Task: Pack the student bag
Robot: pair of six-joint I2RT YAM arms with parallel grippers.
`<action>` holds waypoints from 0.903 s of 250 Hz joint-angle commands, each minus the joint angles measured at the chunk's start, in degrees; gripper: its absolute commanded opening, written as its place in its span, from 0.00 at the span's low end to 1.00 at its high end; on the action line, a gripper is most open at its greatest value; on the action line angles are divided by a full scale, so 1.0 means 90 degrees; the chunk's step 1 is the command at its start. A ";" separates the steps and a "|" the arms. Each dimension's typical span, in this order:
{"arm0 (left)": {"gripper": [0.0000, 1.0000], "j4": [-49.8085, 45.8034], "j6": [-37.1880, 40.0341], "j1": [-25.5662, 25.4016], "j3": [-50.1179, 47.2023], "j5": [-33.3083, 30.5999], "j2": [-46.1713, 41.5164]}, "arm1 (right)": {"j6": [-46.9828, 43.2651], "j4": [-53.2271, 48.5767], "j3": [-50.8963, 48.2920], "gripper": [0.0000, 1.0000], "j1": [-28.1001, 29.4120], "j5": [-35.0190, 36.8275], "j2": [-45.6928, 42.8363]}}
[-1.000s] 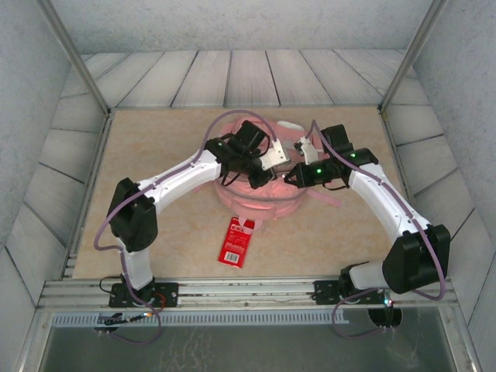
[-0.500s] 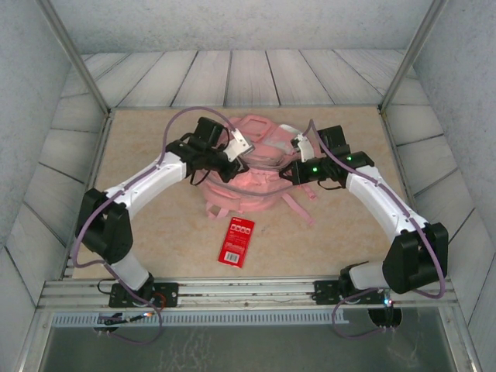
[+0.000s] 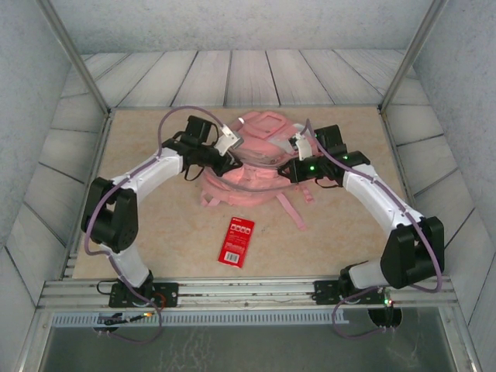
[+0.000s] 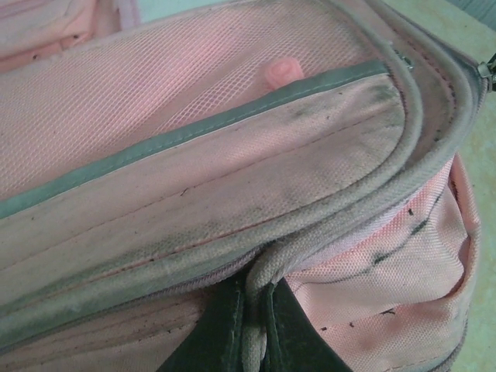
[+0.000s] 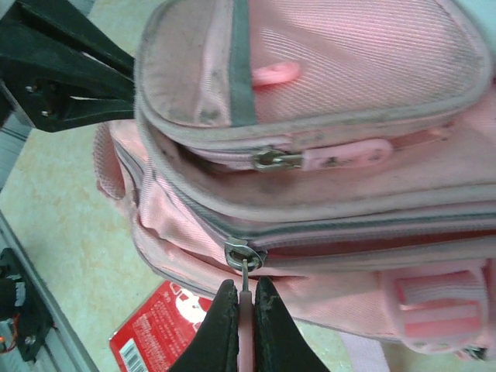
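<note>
Item: student bag [image 3: 252, 167], a large pink fabric backpack with grey-piped seams, mesh panel and zipped front pockets, lying in the middle of the beige tabletop [image 3: 155, 225] between the two arms, shoulder straps trailing toward the near edge. Left gripper [image 3: 231, 143]: at the bag's left upper side; in the left wrist view its dark jaws [image 4: 254, 285] are clenched on a fold of the grey piped seam [image 4: 256, 267] at the bag's edge, fabric bunched between them. Right gripper [image 3: 298, 147]: at the bag's right side; in the right wrist view the black fingers [image 5: 245, 288] are pinched nearly together on the thin pink zip pull tab [image 5: 246, 316] hanging from the metal slider [image 5: 242, 254] of the main zip. Also present: a flat red rectangular packet [image 3: 237, 241] with white print, lying on the tabletop nearer the arm bases, apart from the bag.
</note>
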 commanded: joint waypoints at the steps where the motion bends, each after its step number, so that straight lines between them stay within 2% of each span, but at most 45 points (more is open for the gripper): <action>1: 0.00 -0.0453 -0.0482 0.1072 -0.0311 -0.2808 0.0206 | 0.0118 -0.0867 -0.0057 0.00 -0.0406 0.0577 -0.0194; 97: 0.00 -0.0658 -0.0477 0.1111 -0.0417 -0.2941 -0.0059 | 0.0526 -0.0242 -0.0062 0.00 -0.1485 0.1619 0.0923; 134: 0.00 -0.0734 -0.0487 0.1111 -0.0433 -0.2954 -0.0112 | 0.0705 0.0079 -0.0082 0.00 -0.1753 0.1660 0.1290; 161: 0.00 -0.0794 -0.0486 0.1105 -0.0461 -0.2998 -0.0190 | 0.0628 0.0129 -0.0116 0.00 -0.1752 0.1309 0.1318; 172: 0.00 -0.0814 -0.0487 0.1107 -0.0468 -0.2995 -0.0214 | 0.0581 0.0128 -0.0150 0.04 -0.1747 0.1175 0.1273; 187: 0.00 -0.0908 -0.0340 0.1080 -0.0458 -0.2655 -0.0243 | 0.0462 0.0094 -0.0196 0.15 -0.1732 0.0871 0.1185; 204: 0.06 -0.0902 -0.0218 0.1072 -0.0492 -0.2152 -0.0284 | 0.0377 0.0067 -0.0274 0.27 -0.1733 0.0548 0.1014; 226: 0.16 -0.0893 -0.0232 0.1010 -0.0511 -0.1733 -0.0353 | 0.0250 -0.0017 -0.0320 0.35 -0.1717 0.0161 0.0769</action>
